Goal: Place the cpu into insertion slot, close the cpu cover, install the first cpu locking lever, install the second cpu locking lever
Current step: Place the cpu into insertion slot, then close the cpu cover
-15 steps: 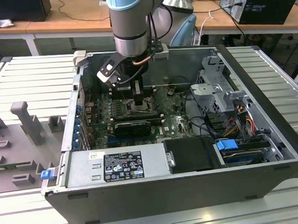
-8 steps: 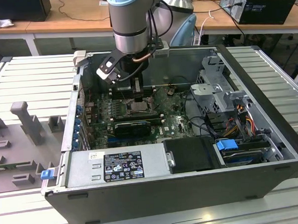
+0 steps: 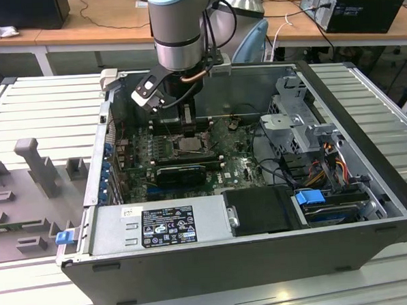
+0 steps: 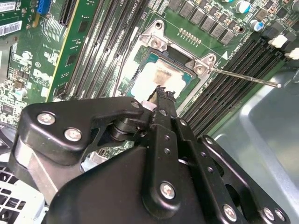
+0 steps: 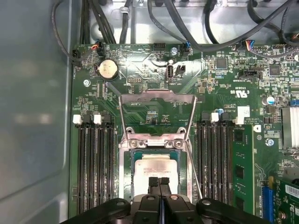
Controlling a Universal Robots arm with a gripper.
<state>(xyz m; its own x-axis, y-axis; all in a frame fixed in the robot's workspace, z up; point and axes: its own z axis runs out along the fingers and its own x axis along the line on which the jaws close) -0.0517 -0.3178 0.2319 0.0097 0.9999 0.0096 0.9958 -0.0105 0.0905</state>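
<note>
The arm (image 3: 177, 31) reaches down into an open computer case (image 3: 264, 258) lying on a slatted metal desk (image 3: 44, 106). Its end effector (image 3: 186, 129) hangs just above the insertion slot (image 3: 189, 146) on the green motherboard (image 3: 238, 168). A silver power supply (image 3: 159, 226) lies along the case's near side. A drive cage (image 3: 290, 117) sits toward the exterior view's right, and grey fixtures (image 3: 33, 165) stand on the desk at its left.
</note>
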